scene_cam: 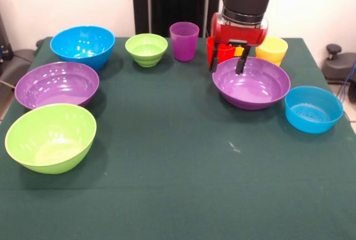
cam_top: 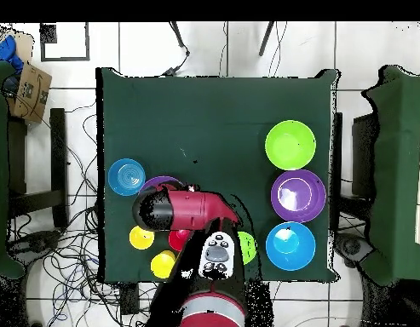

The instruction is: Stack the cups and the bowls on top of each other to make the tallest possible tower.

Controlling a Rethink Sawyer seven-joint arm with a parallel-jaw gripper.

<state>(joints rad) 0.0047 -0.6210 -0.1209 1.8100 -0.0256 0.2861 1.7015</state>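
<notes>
Purple bowl [scene_cam: 251, 83] just beneath the open tool [scene_cam: 228, 62]; red cup [scene_cam: 219, 50] behind

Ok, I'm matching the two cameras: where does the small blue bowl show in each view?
Front view: small blue bowl at right, just right of the purple bowl under the tool.
Overhead view: small blue bowl at left, beside that purple bowl.
Shared landmark: large lime green bowl.

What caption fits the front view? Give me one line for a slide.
Sawyer's open gripper hovers over a purple bowl; cups and bowls sit unstacked across the green table.
</notes>
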